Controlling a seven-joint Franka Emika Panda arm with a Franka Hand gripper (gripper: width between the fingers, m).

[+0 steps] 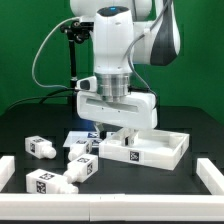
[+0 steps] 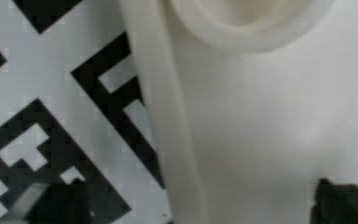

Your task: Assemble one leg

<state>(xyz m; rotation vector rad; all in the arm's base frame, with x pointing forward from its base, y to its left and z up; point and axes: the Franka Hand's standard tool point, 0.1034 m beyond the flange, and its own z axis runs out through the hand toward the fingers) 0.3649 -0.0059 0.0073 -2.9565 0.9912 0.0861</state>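
Observation:
Several white legs with black-and-white tags lie on the black table at the exterior view's left: one [image 1: 40,146], one [image 1: 78,151], one [image 1: 86,168] and one at the front [image 1: 46,183]. My gripper [image 1: 118,128] is low over the left end of the large white tray-like panel [image 1: 160,152], away from the legs. In the wrist view the panel's white side wall runs down the middle, with black-and-white tags to the left of it. The dark fingertips [image 2: 60,200] stand wide apart on either side of it; the gripper [image 2: 202,205] is open. No leg shows between the jaws.
The marker board [image 1: 80,135] lies flat behind the legs, partly hidden by the arm. White barrier rails stand at the table's front left [image 1: 10,170] and front right [image 1: 208,175]. A green backdrop and a black stand are behind.

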